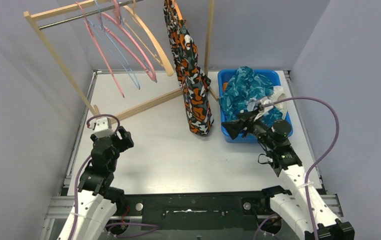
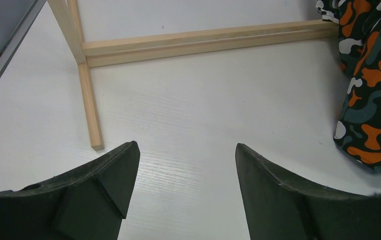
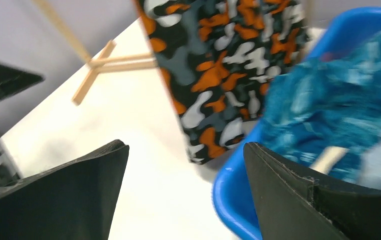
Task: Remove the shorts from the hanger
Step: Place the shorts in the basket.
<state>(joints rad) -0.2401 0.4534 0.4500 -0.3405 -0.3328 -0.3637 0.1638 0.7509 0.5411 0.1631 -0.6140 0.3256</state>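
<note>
The orange-black-white camouflage shorts (image 1: 192, 75) hang from the wooden rack's rail, their hem close to the table; they also show in the left wrist view (image 2: 373, 90) and the right wrist view (image 3: 218, 65). Teal and blue patterned shorts (image 1: 246, 90) lie heaped in the blue bin (image 1: 228, 136), seen too in the right wrist view (image 3: 328, 100). My right gripper (image 1: 234, 126) is open and empty at the bin's near-left corner, just right of the hanging shorts. My left gripper (image 1: 124, 139) is open and empty over the table at the left.
A wooden rack (image 1: 53, 55) stands at the back, with empty pink (image 1: 103, 50), blue (image 1: 120, 55) and wooden (image 1: 153, 37) hangers on its rail. Its base bars (image 2: 198, 42) lie on the white table (image 1: 163, 155). Grey walls close in on both sides.
</note>
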